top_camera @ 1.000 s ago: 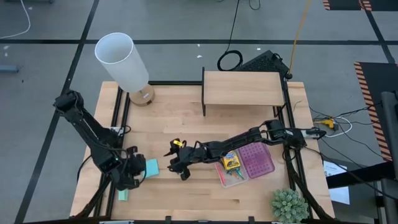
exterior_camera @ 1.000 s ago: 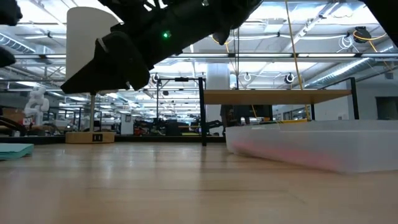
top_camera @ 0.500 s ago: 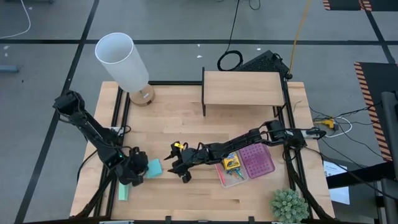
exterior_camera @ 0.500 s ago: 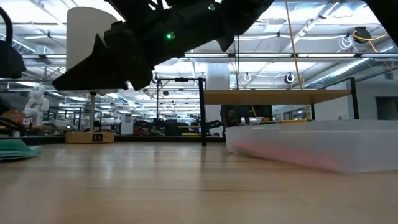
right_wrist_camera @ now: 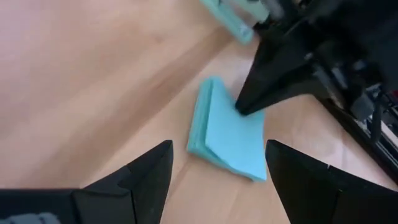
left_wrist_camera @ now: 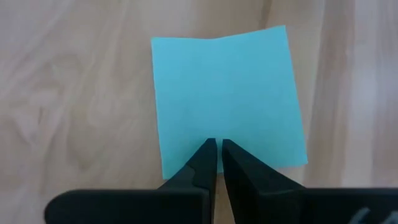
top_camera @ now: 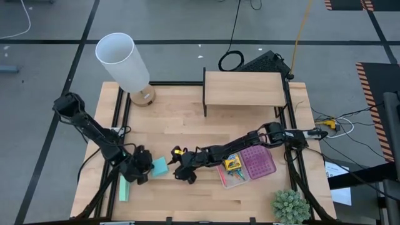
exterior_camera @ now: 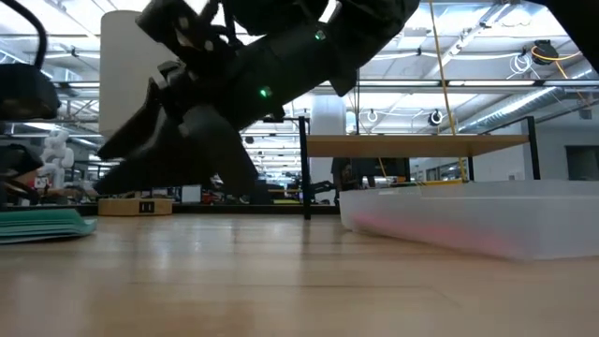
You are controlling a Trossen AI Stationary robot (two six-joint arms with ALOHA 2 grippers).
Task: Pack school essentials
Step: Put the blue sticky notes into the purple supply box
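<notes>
Light-blue square note pad (top_camera: pixel 160 166) lying flat on the wooden table (top_camera: pixel 187 119) near its front edge, left of centre; being square it has no clear long axis, and it sits slightly turned, one corner towards the left gripper (top_camera: pixel 145 170). In the left wrist view that gripper's two fingers are drawn nearly together, with only a thin slit between them, their tips over the pad's near edge (left_wrist_camera: pixel 227 99); whether they pinch the pad cannot be told. Just to the right of the pad the right gripper (top_camera: pixel 179 169) is spread wide, its fingers (right_wrist_camera: pixel 134 180) framing the pad in the right wrist view, and the left fingertips touch the pad's far edge there. A tiny yellow piece (top_camera: pixel 177 150) shows on the right gripper. Farther right lies the clear tray (top_camera: pixel 247 164) with the yellow crayon box (top_camera: pixel 232 164) and small stationery (top_camera: pixel 235 177) in it. At the back stand a wooden shelf (top_camera: pixel 244 89) and a white lamp (top_camera: pixel 122 61). Compared with one second earlier, the pad and the left gripper have shifted to the right, towards the right gripper, which has come lower and nearer the pad
</notes>
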